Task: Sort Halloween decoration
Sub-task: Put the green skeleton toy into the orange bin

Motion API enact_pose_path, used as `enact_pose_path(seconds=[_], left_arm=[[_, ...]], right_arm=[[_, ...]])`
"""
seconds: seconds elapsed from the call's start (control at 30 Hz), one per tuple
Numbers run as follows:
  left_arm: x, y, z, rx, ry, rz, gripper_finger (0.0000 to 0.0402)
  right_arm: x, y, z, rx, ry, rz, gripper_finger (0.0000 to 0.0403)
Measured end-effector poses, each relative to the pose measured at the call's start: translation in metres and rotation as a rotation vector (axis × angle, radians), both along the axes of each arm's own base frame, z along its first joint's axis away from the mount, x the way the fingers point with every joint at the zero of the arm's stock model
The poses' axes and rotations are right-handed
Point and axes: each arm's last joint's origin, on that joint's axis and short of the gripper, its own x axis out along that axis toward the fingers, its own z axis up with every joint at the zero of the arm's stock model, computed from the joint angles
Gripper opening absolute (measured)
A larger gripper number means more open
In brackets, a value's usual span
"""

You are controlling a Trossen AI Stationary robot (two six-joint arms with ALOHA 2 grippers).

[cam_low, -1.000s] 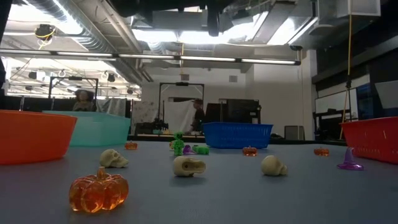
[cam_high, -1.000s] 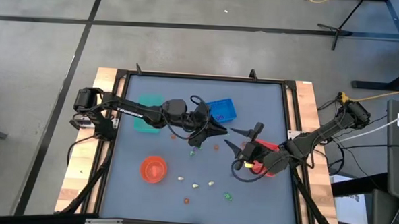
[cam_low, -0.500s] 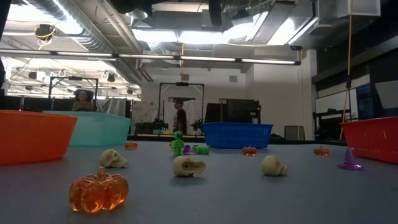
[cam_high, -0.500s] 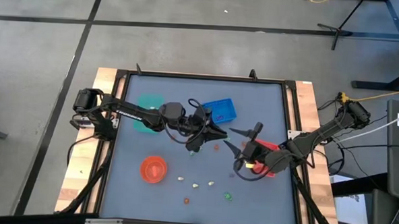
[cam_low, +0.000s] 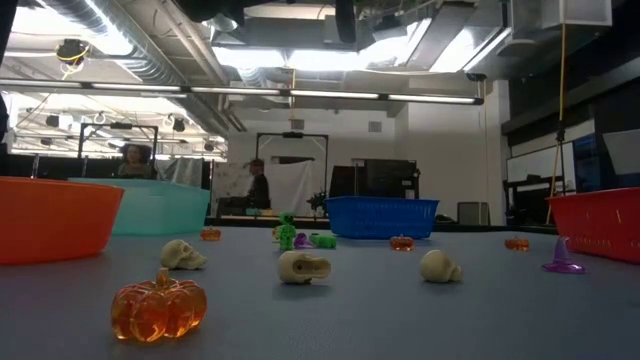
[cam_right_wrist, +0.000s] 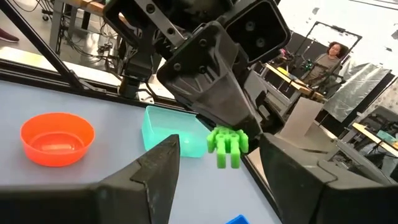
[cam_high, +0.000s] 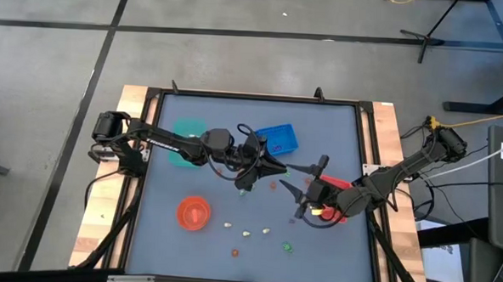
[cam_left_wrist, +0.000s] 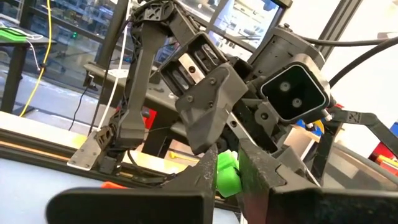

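Table (cam_high: 337, 128): dark blue-grey top, carrying both my arms and all items below.

Teal tray (cam_high: 186, 142): lying at the far left, partly under my left arm. Blue tray (cam_high: 279, 138): sitting far centre. Red tray (cam_high: 337, 201): lying at the right, under my right arm. Orange round bowl (cam_high: 193, 212): sitting near left.

Left gripper (cam_high: 283, 167): I am reaching it over mid-table, fingers narrowed and pinching a small green figure with arms and legs above the surface.

Right gripper (cam_high: 294, 179): I am holding it just beside the left one, facing it, fingers spread wide and gripping nothing.

Loose trinkets, on the table: cream skulls (cam_low: 303, 266), an orange pumpkin (cam_low: 158, 304), a purple witch hat (cam_low: 562, 256), a green figure (cam_low: 287, 230), all scattered across the middle and near part.
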Motion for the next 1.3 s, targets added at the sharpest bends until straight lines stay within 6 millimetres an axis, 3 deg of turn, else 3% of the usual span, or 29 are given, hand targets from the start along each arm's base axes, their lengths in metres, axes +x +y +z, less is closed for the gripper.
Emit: enact_pose_path(seconds=[0.53,0.93,1.3], left_arm=[[0.0000,0.0001,0.0001,0.000,0.000,0.000,0.0031],[0.0000,0.0000,0.0001,0.001,0.000,-0.001,0.0031],[0.0000,-0.0001,0.0000,0.001,0.001,-0.002,0.0031]], right_arm=[[0.0000,0.0000,0.0001,0.000,-0.001,0.000,0.0214],[0.0000,-0.0001,0.0001,-0.001,-0.001,-0.005,0.0106],[0.0000,-0.0001,0.0001,-0.001,-0.001,-0.005,0.0070]])
